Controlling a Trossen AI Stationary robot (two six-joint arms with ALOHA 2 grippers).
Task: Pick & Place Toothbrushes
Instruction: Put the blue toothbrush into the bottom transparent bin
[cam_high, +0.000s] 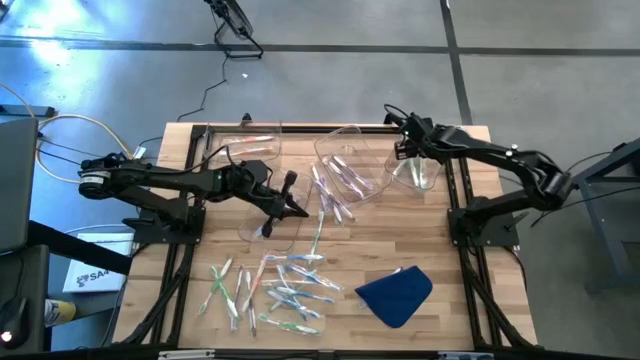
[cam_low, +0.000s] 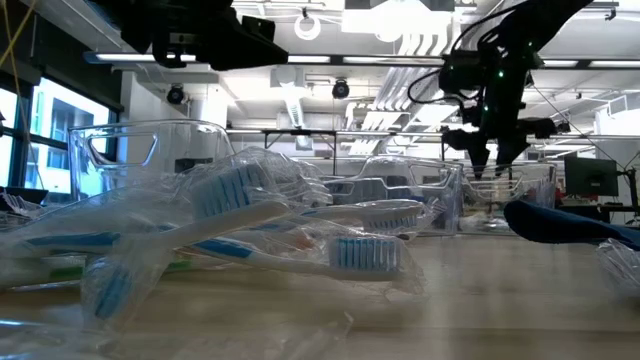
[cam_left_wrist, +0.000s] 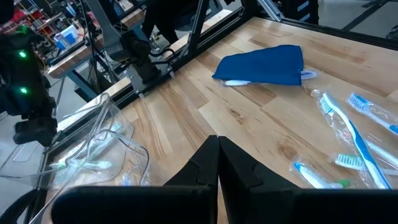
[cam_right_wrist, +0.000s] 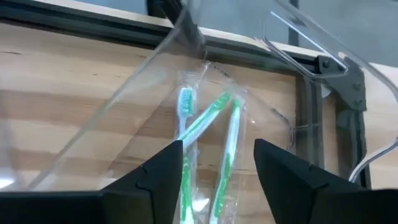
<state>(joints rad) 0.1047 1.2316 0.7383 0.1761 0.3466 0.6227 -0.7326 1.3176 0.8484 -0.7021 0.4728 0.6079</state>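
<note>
Wooden table (cam_high: 420, 240) with wrapped toothbrushes and clear bins, both arms over it.

Near the lower edge of the high view a heap of toothbrushes (cam_high: 275, 290) lies lower left, a blue cloth (cam_high: 395, 295) to its right. At mid-frame the left gripper (cam_high: 290, 205) has its fingers shut and empty, over a bin (cam_high: 270, 225). Farther up, the right gripper (cam_right_wrist: 217, 165) stands with fingers apart over the upper-right bin (cam_high: 415, 175), green toothbrushes (cam_right_wrist: 214, 134) lying loose below them.

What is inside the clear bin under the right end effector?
The clear bin holds wrapped green toothbrushes lying on its floor, below the open right end effector. Their lower ends are hidden behind the fingers, so an exact count is uncertain.
</note>
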